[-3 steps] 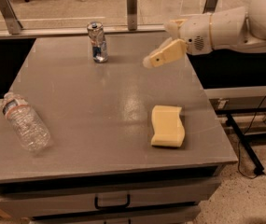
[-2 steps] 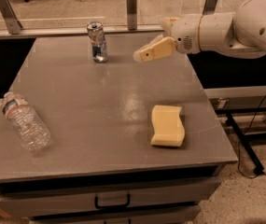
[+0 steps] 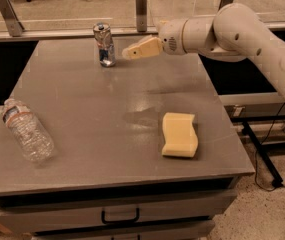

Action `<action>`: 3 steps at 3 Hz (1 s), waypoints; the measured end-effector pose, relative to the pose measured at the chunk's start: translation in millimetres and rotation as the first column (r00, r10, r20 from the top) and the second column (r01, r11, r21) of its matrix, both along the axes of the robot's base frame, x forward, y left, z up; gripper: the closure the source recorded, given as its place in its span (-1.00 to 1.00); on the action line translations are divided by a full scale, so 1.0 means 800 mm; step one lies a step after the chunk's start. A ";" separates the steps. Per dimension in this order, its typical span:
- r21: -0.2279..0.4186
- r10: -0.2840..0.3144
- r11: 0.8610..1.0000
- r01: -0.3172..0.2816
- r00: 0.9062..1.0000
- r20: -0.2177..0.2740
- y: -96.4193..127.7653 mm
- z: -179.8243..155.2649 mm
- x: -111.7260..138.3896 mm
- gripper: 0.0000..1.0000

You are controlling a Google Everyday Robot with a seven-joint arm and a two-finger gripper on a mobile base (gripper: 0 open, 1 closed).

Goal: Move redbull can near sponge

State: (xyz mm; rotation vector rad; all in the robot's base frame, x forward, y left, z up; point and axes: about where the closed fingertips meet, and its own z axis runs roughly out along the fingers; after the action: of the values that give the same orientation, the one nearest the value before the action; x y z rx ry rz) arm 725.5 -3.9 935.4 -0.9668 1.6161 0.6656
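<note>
Grey worktop [image 3: 107, 114] carries one redbull can [image 3: 104, 45], one sponge [image 3: 180, 134], one plastic bottle [image 3: 28, 130]; the hand [image 3: 128, 52] hovers just beside the can, fully open.

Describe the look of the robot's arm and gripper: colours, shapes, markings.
The arm is off-white, made of thick rounded tubular segments with a few small dark holes. The gripper, just right of the redbull can, is pale tan and wedge-shaped, narrowing toward its tip. No cables or lettering show on them.
</note>
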 end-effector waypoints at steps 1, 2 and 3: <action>-0.013 -0.004 1.000 0.004 1.000 -0.007 0.031 -0.015 0.038 -1.00; -0.019 0.016 1.000 -0.016 1.000 0.003 0.067 -0.018 0.062 -1.00; -0.021 0.037 0.999 -0.037 0.999 0.006 0.098 -0.022 0.082 -1.00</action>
State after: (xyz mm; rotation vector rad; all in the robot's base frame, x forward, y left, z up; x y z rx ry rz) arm 791.3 74.7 917.6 -1.0152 1.6051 0.6717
